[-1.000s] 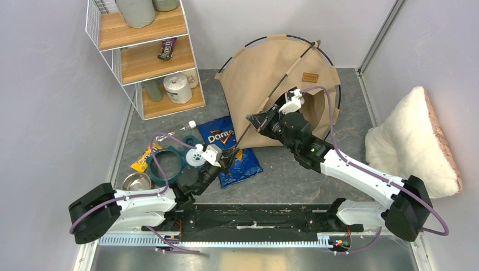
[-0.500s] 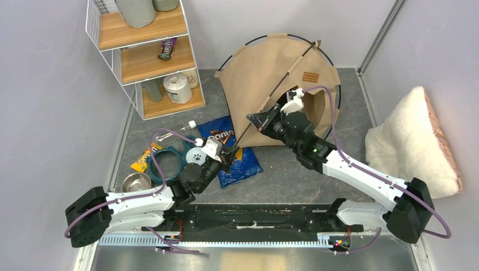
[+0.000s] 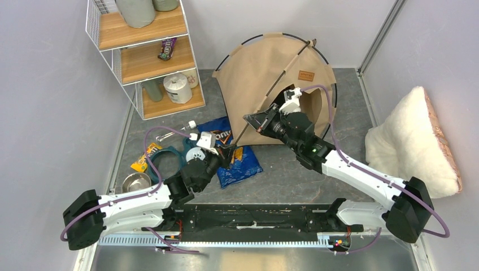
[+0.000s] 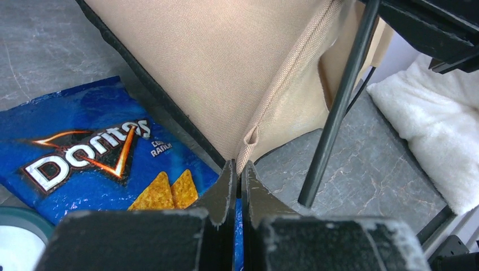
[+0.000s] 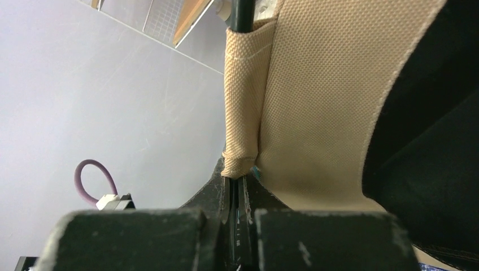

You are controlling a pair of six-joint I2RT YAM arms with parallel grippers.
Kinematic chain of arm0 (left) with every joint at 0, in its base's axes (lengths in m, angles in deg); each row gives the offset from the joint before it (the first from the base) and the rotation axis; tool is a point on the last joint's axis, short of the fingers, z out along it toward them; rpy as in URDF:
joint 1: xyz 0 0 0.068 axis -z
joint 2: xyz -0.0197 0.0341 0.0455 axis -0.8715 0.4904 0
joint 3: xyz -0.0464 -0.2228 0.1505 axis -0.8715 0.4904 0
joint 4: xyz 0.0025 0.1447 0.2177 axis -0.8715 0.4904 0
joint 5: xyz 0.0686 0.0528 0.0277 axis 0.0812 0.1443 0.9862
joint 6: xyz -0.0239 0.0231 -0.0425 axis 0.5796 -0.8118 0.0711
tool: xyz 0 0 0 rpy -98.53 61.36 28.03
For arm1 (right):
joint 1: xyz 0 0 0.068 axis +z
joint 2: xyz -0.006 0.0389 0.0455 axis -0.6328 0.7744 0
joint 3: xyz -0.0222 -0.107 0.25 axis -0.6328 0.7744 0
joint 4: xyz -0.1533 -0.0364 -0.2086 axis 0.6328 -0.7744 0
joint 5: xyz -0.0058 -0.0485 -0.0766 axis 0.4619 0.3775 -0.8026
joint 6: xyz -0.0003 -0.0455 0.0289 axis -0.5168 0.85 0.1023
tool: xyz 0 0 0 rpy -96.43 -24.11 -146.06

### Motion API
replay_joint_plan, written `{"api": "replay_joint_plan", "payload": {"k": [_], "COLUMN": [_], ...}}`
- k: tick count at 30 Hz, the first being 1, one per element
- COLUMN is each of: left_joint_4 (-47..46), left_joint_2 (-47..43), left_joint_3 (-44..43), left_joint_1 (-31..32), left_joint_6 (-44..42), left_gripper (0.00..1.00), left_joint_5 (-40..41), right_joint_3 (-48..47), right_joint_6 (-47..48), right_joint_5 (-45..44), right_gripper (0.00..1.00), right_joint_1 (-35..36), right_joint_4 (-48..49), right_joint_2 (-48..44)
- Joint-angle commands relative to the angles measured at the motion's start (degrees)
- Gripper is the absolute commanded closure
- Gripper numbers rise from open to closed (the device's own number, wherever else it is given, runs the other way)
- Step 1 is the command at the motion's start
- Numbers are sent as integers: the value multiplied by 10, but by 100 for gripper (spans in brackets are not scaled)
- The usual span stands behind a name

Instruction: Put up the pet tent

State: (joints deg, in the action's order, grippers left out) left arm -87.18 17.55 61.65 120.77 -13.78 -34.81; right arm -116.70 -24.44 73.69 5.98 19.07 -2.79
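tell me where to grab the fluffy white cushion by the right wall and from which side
The cushion leans tilted against the right wall, with its fluffy face turned away from the wall, so the broad faces are probably too wide to pinch. The likely best hold is the free upper edge. Come down from above, one finger on the fluffy face and one on the pinkish underside.

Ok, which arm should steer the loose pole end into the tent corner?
Right, probably: the right gripper is shut on the pole, whose end sits beside that corner, while the left gripper is busy pinching the tent there.
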Motion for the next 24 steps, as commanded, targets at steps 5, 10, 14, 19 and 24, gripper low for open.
{"api": "replay_joint_plan", "payload": {"k": [5,10,14,19,24], "left_joint_4": [18,14,13,12,12], "left_joint_2": [1,8,7,9,9], "left_joint_3": [-24,-26,-27,-27,-24], "left_joint_1": [3,3,3,3,3], "left_joint_6": [40,40,40,37,36], "left_gripper": [98,98,98,98,98], "left_joint_5": [33,34,37,44,52], "right_joint_3": [0,0,2,14,34], "right_joint_6": [19,25,26,20,34], "right_joint_5": [-48,-42,-29,-8,14], "right_gripper": [100,100,88,66,53], "right_joint_1": [31,51,59,66,73], "right_joint_4": [31,30,14,-2,-9], "right_joint_2": [37,55,61,53,26]}}
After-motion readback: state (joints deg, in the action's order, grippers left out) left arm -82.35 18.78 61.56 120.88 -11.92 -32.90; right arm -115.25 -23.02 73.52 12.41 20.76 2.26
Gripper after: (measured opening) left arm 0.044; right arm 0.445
